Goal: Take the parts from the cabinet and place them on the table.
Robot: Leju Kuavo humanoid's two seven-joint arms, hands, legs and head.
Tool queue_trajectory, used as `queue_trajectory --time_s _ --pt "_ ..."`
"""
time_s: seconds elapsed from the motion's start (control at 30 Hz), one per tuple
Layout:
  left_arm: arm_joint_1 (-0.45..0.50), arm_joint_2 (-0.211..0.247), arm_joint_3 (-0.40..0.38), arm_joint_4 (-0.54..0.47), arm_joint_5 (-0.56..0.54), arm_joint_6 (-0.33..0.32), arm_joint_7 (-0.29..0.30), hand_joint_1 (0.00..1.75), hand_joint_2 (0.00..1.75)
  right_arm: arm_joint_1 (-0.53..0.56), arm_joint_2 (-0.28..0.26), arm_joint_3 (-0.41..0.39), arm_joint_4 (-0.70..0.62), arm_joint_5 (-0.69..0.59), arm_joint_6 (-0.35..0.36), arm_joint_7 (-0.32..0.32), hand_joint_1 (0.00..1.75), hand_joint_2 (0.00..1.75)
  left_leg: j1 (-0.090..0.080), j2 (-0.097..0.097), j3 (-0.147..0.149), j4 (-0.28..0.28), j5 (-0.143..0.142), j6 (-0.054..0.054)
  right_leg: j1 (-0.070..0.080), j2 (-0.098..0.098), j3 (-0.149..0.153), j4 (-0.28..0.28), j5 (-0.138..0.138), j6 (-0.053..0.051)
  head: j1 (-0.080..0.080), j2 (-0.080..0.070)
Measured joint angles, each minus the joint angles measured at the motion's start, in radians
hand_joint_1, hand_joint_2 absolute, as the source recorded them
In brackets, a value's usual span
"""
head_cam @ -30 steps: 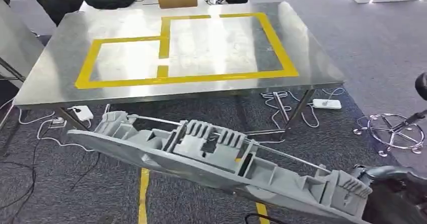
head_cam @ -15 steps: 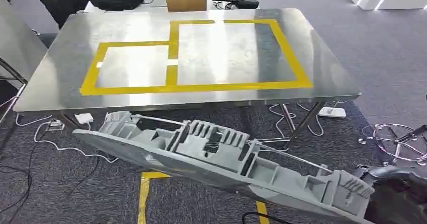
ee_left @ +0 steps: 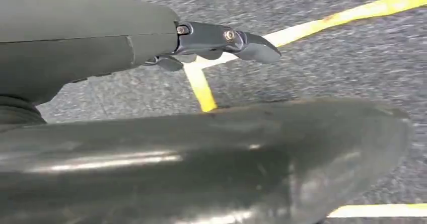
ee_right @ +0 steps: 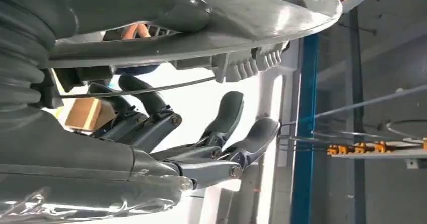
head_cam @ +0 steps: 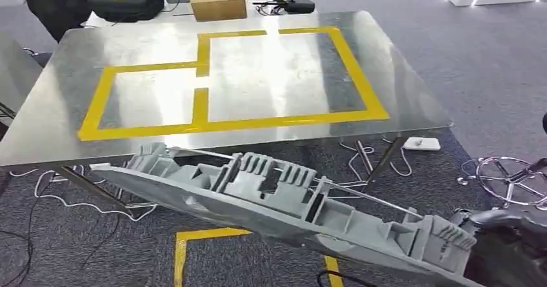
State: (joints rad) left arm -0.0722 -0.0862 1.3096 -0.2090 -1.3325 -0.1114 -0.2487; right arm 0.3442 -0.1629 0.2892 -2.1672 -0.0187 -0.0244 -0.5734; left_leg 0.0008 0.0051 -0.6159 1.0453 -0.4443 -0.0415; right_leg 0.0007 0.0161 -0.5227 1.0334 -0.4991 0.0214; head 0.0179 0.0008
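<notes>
Holding grey part point(head_cam: 284, 200), near steel table point(head_cam: 58, 106)

Steel desk point(head_cam: 58, 116) marked with yellow tape rectangles point(head_cam: 213, 122). Grey carpet point(head_cam: 477, 68), yellow floor tape point(head_cam: 184, 251), white cables point(head_cam: 58, 193) beneath desk. Cardboard box point(head_cam: 218, 2), black case point(head_cam: 126, 2) behind. Chair base point(head_cam: 509, 180) right.

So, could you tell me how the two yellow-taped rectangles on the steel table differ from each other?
The left rectangle is smaller and shorter; the right rectangle is larger and reaches further toward the table's far edge. The left rectangle's top line sits lower than the right one's. Both are outlined in yellow tape, share one broken dividing strip, and hold nothing yet.
</notes>
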Motion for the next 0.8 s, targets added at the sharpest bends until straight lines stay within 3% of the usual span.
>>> queue_trajectory --time_s 0.03,0.07,0.13,0.2,0.3,0.33,0.37,0.4,0.47,0.5,0.53,0.57,0.67,0.7,0.8 --pt "-0.003 0.0 0.0 0.0 0.0 0.0 0.0 0.0 0.0 0.0 0.0 -0.001 0.0 0.0 0.0 0.0 1.75 1.75 -0.003 0.001 0.005 -0.026 -0.016 0.01 0.002 0.0 -0.012 0.0 -0.004 0.006 -0.005 0.0" --pt "-0.001 0.0 0.0 0.0 0.0 -0.001 0.0 0.0 0.0 0.001 0.0 -0.001 0.0 0.0 0.001 0.001 1.75 1.75 -0.003 0.0 0.003 -0.028 -0.003 0.019 0.002 0.0 -0.017 -0.009 -0.008 0.012 -0.003 0.0" --pt "0.0 -0.003 0.0 0.0 0.0 -0.001 0.0 0.0 0.0 0.002 0.0 -0.003 0.0 0.0 0.001 0.001 1.75 1.75 0.002 -0.002 0.013 -0.027 -0.006 0.032 0.003 -0.002 0.001 -0.004 -0.014 0.024 -0.002 0.0" --pt "0.0 -0.001 0.0 0.0 0.001 -0.001 -0.001 0.0 0.0 -0.001 0.0 -0.004 0.0 0.0 0.001 0.001 1.75 1.75 0.004 -0.002 0.032 -0.029 -0.014 0.046 0.001 -0.007 -0.016 0.048 -0.042 0.034 0.001 0.0" --pt "-0.002 -0.002 0.0 0.0 0.002 -0.001 -0.002 0.0 0.0 0.001 0.0 -0.004 0.0 0.0 0.001 0.001 1.75 1.75 0.003 -0.002 0.047 -0.028 -0.03 0.05 -0.001 -0.008 -0.151 0.273 -0.133 0.042 0.006 0.0" --pt "-0.001 -0.002 0.0 0.0 0.002 -0.001 -0.002 0.0 0.0 0.001 0.0 -0.004 0.0 0.0 0.001 0.001 1.75 1.75 0.003 -0.002 0.055 -0.028 -0.037 0.05 -0.001 -0.008 -0.182 0.306 -0.135 0.042 0.006 0.0" --pt "0.0 -0.002 0.0 0.0 0.002 -0.001 -0.002 0.0 0.0 0.001 0.0 -0.004 0.0 0.0 0.001 0.001 1.75 1.75 0.003 -0.002 0.064 -0.028 -0.044 0.049 -0.001 -0.008 -0.189 0.292 -0.11 0.043 0.005 0.0" --pt "0.0 -0.002 0.0 0.0 0.002 -0.001 -0.002 0.0 0.0 0.001 0.0 -0.004 0.0 0.001 0.001 0.001 1.75 1.75 0.004 -0.003 0.076 -0.028 -0.052 0.047 -0.001 -0.008 -0.177 0.24 -0.064 0.042 0.006 0.0" --pt "0.0 -0.002 0.0 0.0 0.002 -0.002 -0.002 0.0 0.0 0.005 0.0 -0.004 0.0 0.011 0.001 0.001 1.75 1.75 0.005 -0.004 0.106 -0.028 -0.072 0.041 -0.001 -0.009 -0.113 0.062 0.057 0.036 0.006 0.0" --pt "0.001 -0.001 0.0 0.0 0.005 -0.002 -0.002 0.0 0.0 0.009 0.0 -0.004 0.0 0.022 0.0 0.001 1.75 1.75 0.004 -0.004 0.111 -0.029 -0.079 0.035 0.001 -0.01 -0.103 0.029 0.066 0.035 0.008 0.0" --pt "-0.002 0.001 0.0 0.0 0.008 -0.003 -0.003 0.0 0.0 0.01 0.001 -0.002 0.0 0.031 -0.004 0.001 1.75 1.75 0.001 -0.005 0.111 -0.03 -0.081 0.03 0.004 -0.011 -0.108 0.019 0.038 0.02 0.008 0.0" --pt "-0.001 0.002 0.0 0.0 0.01 -0.006 -0.004 0.0 0.0 0.012 0.001 0.001 0.0 0.038 -0.013 0.0 1.75 1.75 0.001 -0.004 0.107 -0.035 -0.083 0.024 0.005 -0.009 -0.101 0.021 0.054 0.012 0.007 0.0" --pt "-0.002 0.004 0.0 0.0 0.014 -0.012 -0.011 0.0 0.0 0.015 0.001 0.009 0.0 0.051 -0.036 -0.002 1.75 1.75 0.001 -0.003 0.112 -0.022 -0.082 0.01 -0.002 -0.005 -0.09 0.013 0.057 -0.002 0.006 0.0" --pt "-0.004 0.003 0.0 0.0 0.014 -0.012 -0.013 0.0 0.0 0.013 0.001 0.01 0.0 0.053 -0.043 -0.002 1.75 1.75 0.0 -0.004 0.093 0.016 -0.085 0.005 -0.002 -0.006 -0.084 0.011 0.053 -0.007 0.005 0.0" --pt "-0.003 0.001 0.0 0.0 0.016 -0.013 -0.014 0.0 0.0 0.011 0.001 0.01 0.0 0.05 -0.05 -0.002 1.75 1.75 0.002 -0.004 -0.036 0.222 -0.182 -0.006 -0.002 -0.006 -0.077 0.01 0.042 -0.018 0.005 0.0"
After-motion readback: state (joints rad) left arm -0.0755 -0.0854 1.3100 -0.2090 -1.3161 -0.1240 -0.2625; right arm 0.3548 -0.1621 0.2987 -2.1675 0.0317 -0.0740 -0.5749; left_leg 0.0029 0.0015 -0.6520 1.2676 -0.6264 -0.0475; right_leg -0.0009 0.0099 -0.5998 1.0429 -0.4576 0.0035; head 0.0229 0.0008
